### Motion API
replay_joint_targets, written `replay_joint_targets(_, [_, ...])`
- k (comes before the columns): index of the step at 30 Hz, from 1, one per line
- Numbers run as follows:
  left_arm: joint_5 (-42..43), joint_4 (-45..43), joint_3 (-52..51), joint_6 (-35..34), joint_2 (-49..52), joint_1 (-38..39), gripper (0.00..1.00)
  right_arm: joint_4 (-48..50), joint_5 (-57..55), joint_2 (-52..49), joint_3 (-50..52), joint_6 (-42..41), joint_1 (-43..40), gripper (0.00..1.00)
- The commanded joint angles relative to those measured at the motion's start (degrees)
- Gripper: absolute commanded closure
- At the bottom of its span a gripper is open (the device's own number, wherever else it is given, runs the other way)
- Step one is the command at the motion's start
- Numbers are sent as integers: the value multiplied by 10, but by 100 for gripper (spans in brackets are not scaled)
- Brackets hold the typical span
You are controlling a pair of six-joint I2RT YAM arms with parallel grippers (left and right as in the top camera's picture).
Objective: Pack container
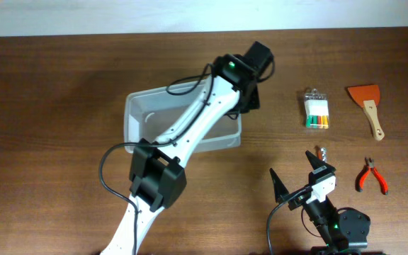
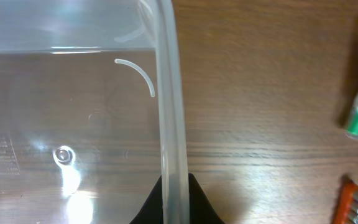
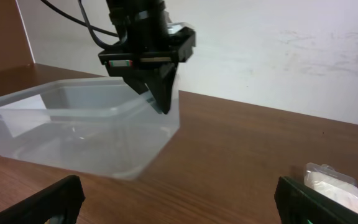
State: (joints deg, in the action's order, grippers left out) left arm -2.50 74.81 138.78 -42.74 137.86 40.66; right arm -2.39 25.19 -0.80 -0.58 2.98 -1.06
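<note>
Black fingers of the left gripper (image 2: 174, 202) are pinched shut on the thick rim of the clear, translucent plastic rectangular container (image 2: 61, 124), gripping its right-hand end wall. The container is held up off the brown wooden table (image 1: 48, 85), left of centre. The right gripper (image 1: 299, 180) hovers over the table's near side, jaws spread wide and empty.

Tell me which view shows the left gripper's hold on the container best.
Right wrist: the left gripper, seen from the side, pinches the container by its rim. Left wrist shows the rim between black fingertips. Overhead, the arm's wrist hides the grip.
</note>
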Motion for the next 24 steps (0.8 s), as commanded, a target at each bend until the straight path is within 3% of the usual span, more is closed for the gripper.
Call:
replay_joint_targets(1, [-2,-6,12,-14,1,11,98,-4,12,4,3,-4,3,1])
replay_joint_targets(24, [0,-24,11,-35,40,35,98,-4,12,4,3,-4,3,1])
